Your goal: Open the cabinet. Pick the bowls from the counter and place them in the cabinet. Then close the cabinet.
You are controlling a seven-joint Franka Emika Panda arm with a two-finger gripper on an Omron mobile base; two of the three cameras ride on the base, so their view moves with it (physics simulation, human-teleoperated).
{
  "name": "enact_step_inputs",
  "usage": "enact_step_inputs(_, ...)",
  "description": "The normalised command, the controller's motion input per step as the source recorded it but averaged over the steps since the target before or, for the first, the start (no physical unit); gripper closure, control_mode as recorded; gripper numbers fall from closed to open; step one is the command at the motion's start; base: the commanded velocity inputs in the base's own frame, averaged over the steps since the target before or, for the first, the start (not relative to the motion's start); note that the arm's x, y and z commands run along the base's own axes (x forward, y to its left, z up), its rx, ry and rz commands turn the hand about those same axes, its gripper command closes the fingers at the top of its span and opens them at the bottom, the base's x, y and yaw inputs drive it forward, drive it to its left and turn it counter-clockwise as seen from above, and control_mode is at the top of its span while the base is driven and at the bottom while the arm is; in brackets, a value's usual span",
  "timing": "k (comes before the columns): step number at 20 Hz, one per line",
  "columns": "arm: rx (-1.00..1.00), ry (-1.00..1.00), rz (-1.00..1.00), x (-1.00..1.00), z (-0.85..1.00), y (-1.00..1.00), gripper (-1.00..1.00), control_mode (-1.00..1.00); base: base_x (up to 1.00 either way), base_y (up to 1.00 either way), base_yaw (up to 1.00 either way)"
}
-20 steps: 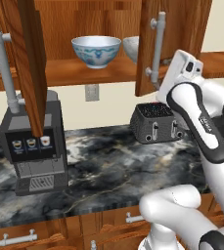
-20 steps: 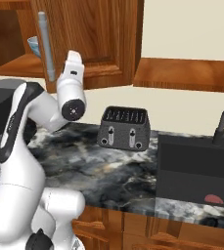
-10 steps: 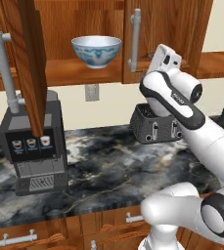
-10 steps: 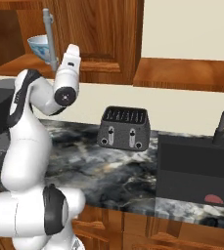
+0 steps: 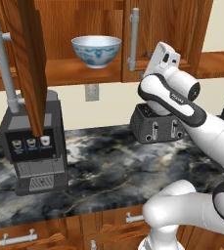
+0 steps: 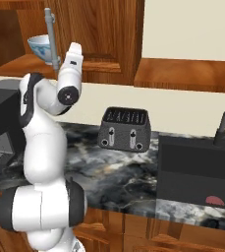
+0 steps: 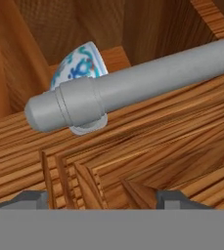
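Gripper (image 7: 101,197): spread, holding nothing, faced right door (image 7: 147,161); handle (image 7: 133,88) lay just above, crosswise between fingers.

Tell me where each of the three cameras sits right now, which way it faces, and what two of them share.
Left base view: behind the arm's left, facing the reddish-brown wooden cabinet; white arm at lower right.
Right base view: behind the arm's right, facing the dark marble counter and black toaster; white arm at left.
Hand view: on the hand, close against the cabinet door's grey bar handle; dark fingertips at bottom.
Shared: all three show the white bowl with blue pattern on the cabinet shelf.
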Motion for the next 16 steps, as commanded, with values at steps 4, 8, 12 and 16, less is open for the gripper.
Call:
enact_step_inputs(4, 0.00, 0.09, 0.00, 0.48, 0.00, -0.05, -1.00, -1.00, 0.00, 0.00, 0.00)
enact_step_inputs(8, 0.00, 0.16, 0.00, 0.13, 0.26, 0.00, -1.00, -1.00, 0.00, 0.00, 0.00)
enact_step_inputs(12, 0.00, 0.13, -0.02, -0.08, 0.46, -0.04, -1.00, -1.00, 0.00, 0.00, 0.00)
enact_step_inputs(16, 0.00, 0.03, -0.03, -0.46, 0.36, -0.15, -1.00, -1.00, 0.00, 0.00, 0.00)
